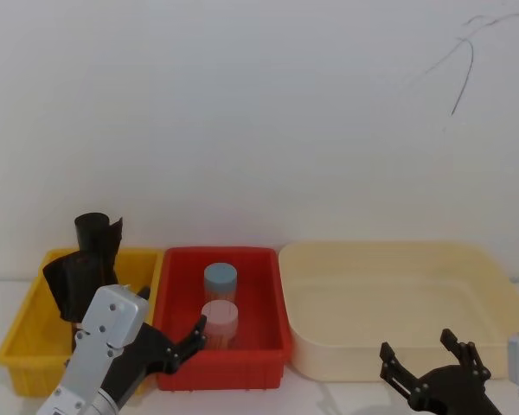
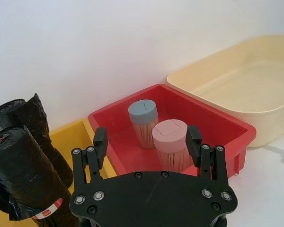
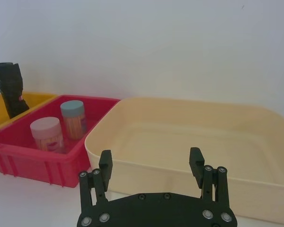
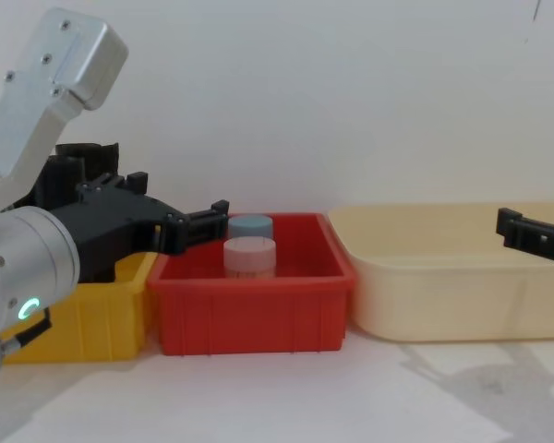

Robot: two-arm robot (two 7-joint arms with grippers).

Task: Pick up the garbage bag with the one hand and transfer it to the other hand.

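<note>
Hovering beside the yellow bin [image 1: 22, 359], the left claw [image 2: 146, 137] is spread wide and empty. The garbage bag [image 2: 23, 170] stands upright inside that bin, ungrasped. The right claw [image 3: 150, 157] gapes empty before the cream tray [image 3: 255, 194]. Pickup and handover both remain.

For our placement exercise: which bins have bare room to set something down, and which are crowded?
Cream tray, right of the red bin: wholly bare. Red bin: free strip between its toothpick jars and the tray-side wall. Yellow bin: crowded by the garbage bag and plain roll. Left gripper and right gripper hang open in front.
</note>
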